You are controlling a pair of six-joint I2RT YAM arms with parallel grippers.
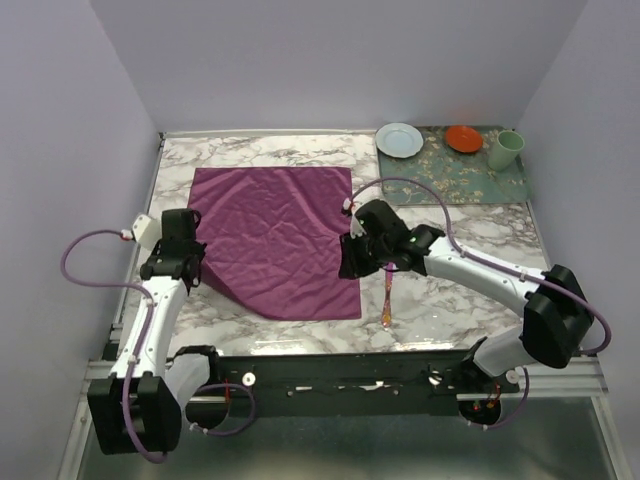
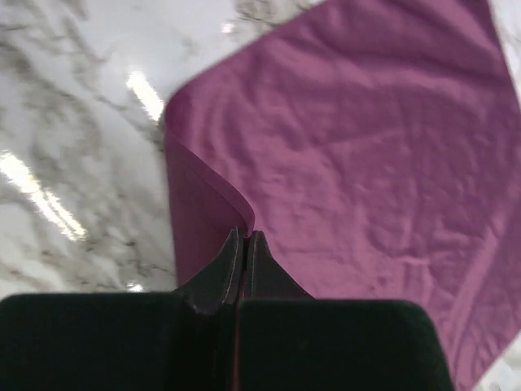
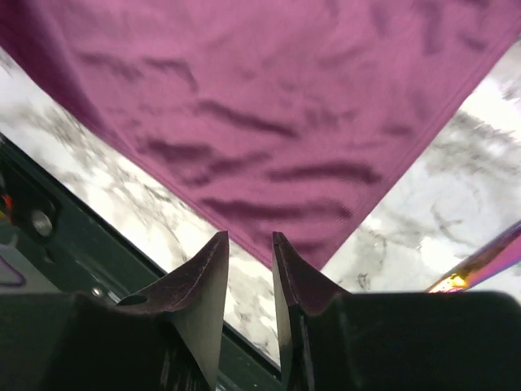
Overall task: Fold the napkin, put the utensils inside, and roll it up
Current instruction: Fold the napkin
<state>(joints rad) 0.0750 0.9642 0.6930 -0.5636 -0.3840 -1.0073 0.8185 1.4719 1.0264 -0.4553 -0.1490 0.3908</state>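
The plum-purple napkin (image 1: 275, 235) lies spread on the marble table, its near-left edge lifted into a fold. My left gripper (image 1: 193, 272) is shut on that raised edge; in the left wrist view the cloth (image 2: 358, 147) curls up between the closed tips of the gripper (image 2: 244, 236). My right gripper (image 1: 352, 262) hovers over the napkin's near-right corner (image 3: 309, 244), jaws open with nothing between them (image 3: 250, 238). The knife (image 1: 386, 295), the utensil here, lies on the marble just right of the napkin, handle toward the front; its iridescent blade shows at the edge of the right wrist view (image 3: 480, 267).
A green floral mat (image 1: 455, 180) at the back right carries a pale blue plate (image 1: 399, 139), an orange dish (image 1: 463, 138) and a green cup (image 1: 505, 149). The table's black front rail (image 1: 330, 365) runs close below the napkin and knife. Walls enclose the sides.
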